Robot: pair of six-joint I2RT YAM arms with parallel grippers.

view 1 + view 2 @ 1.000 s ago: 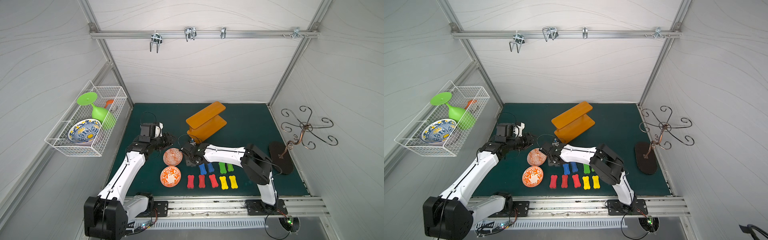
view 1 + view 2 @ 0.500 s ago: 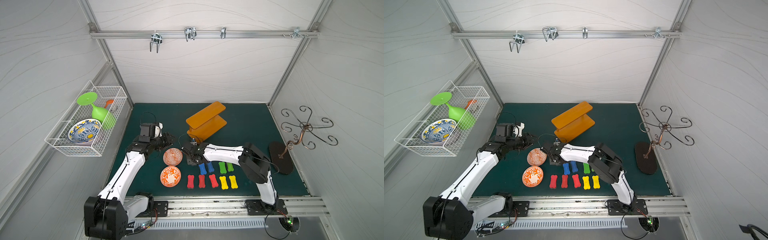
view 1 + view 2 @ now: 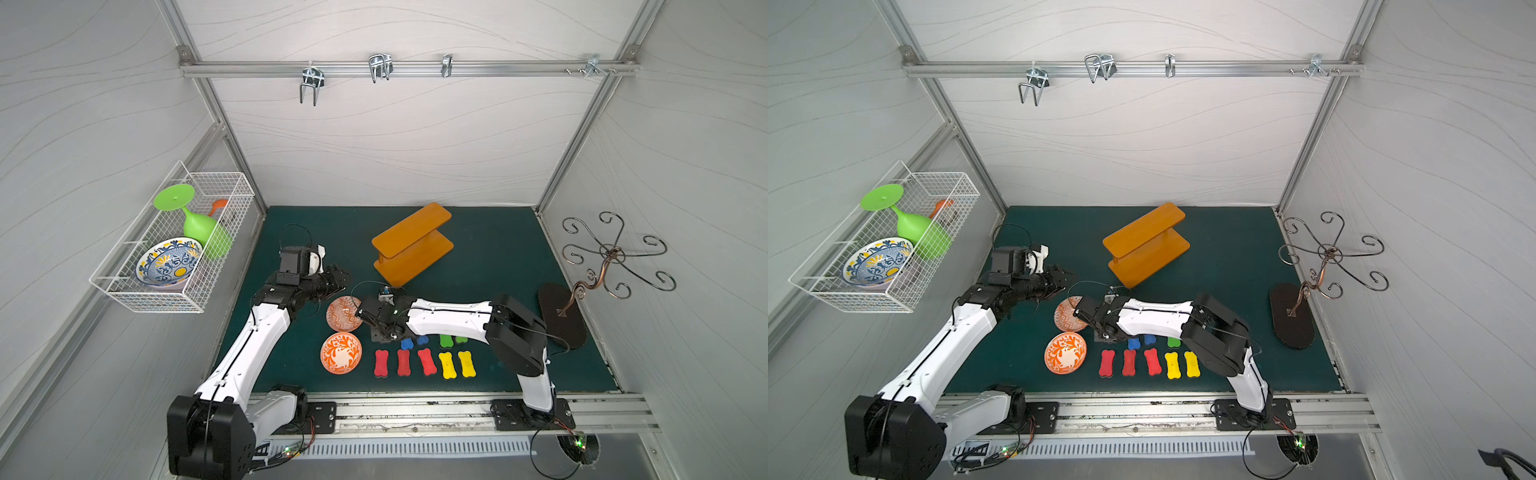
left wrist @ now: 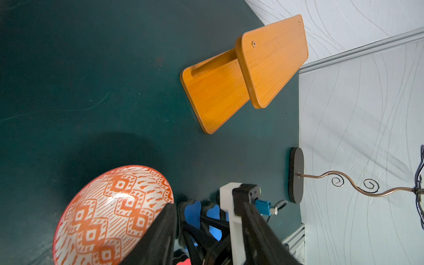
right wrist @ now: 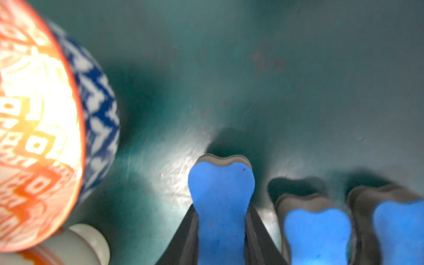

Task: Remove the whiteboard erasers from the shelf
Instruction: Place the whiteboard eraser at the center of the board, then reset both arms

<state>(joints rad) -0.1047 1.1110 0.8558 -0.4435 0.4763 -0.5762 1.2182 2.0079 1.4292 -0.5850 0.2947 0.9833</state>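
Two neighbouring erasers crowd the blue eraser my right gripper pinches; drifting sideways I'd knock them; left gripper jaws unreadable.

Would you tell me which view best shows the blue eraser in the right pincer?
The right wrist view: the blue eraser sits close up, the fingers of the right pincer pressed on both sides. In both top views the arm hides it. The left wrist view shows only blue scraps behind that pincer.
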